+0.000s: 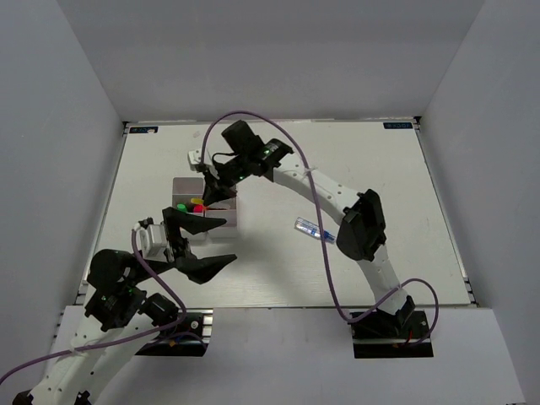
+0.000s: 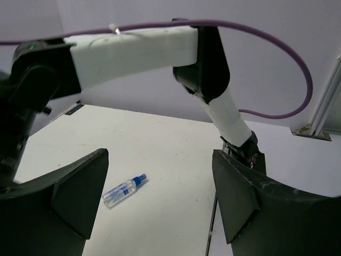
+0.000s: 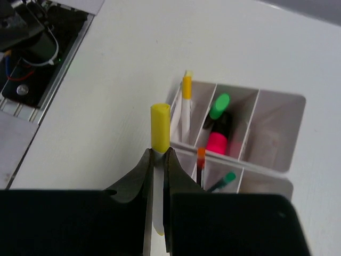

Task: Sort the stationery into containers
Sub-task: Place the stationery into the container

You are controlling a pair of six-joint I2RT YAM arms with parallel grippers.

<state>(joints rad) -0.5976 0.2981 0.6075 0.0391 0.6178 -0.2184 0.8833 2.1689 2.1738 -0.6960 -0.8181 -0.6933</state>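
Closest to the bases, the left gripper (image 1: 229,240) hangs over the table (image 1: 380,169), jaws spread wide with nothing between them. Just past it and off to the right, a clear-blue tube (image 1: 314,229) lies flat on the table, well apart from everything else. Next come the containers (image 3: 279,114), a cluster of white bins. One slot has a yellow-capped marker (image 3: 186,93) standing in it. The slot beside it holds a green-tipped highlighter (image 3: 219,105) and a pink-tipped highlighter (image 3: 216,143). The row closer to the wrist camera shows a red pen (image 3: 201,159) and a green tip (image 3: 229,177). Right over those bins is the right gripper (image 3: 158,154), clamped tight on a white marker (image 3: 160,125), with its barrel pinched between the jaws and its yellow cap poking out toward the bins' corner.
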